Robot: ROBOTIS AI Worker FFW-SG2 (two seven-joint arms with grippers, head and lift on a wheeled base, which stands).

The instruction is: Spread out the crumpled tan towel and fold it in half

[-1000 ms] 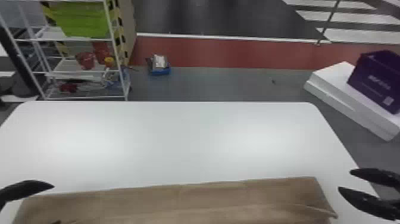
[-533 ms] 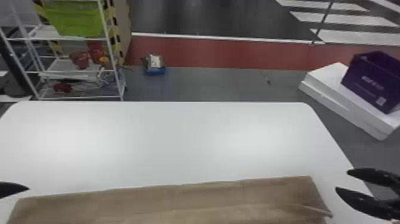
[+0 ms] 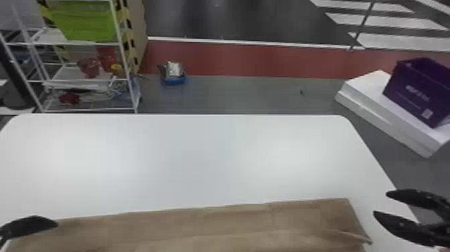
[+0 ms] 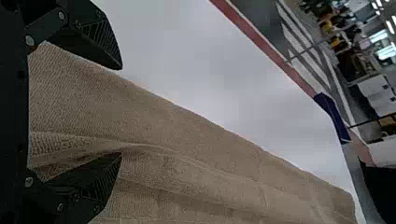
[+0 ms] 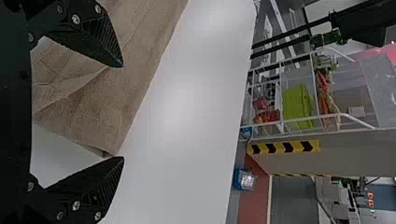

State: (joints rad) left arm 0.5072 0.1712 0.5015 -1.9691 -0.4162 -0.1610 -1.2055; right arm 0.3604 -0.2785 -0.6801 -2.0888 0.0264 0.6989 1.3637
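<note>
The tan towel (image 3: 201, 228) lay spread along the near part of the white table (image 3: 201, 161), running on past the head view's bottom edge; its far edge was almost straight, slanting slightly farther from the robot toward the right; shallow creases ran lengthwise through the cloth, and a small raised fold showed at its right end.

The left gripper (image 3: 30, 226) was at the towel's left end; in its own wrist view the left gripper (image 4: 121, 112) had its fingers wide apart, with unpinched cloth showing between them. The right gripper (image 3: 381, 203) was just beside the towel's right end, its fingers also parted widely and holding nothing; in the right wrist view a corner of the cloth showed between them, close to one fingertip, though whether they touched could not be told.

Beyond the table stood a white rack (image 3: 125, 60) with a green bin (image 3: 87, 21); a blue container (image 3: 174, 80) sat on the floor; to the right, a purple box (image 3: 418, 90) rested on white slabs (image 3: 361, 97).
</note>
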